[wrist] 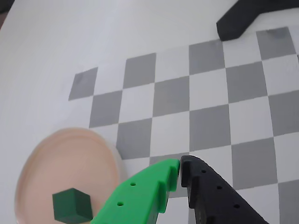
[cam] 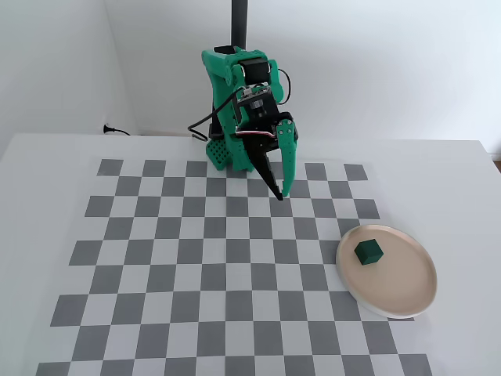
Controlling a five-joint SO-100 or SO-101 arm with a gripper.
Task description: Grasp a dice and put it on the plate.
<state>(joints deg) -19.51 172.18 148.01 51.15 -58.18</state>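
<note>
The dark green dice (cam: 369, 252) lies on the beige-pink plate (cam: 407, 290) at the right of the checkerboard in the fixed view. In the wrist view the dice (wrist: 71, 205) sits in the plate (wrist: 60, 154) at the lower left. My gripper (cam: 282, 196) is shut and empty, its green and black fingertips touching. It hangs over the board's far middle, well left of and behind the plate. In the wrist view the gripper (wrist: 180, 163) enters from the bottom edge, right of the plate.
The grey and white checkerboard (cam: 196, 258) covers the white table. The green arm's base (cam: 227, 149) and a black post (cam: 239, 23) stand at the far edge. A black foot (wrist: 243, 18) shows at the top right of the wrist view.
</note>
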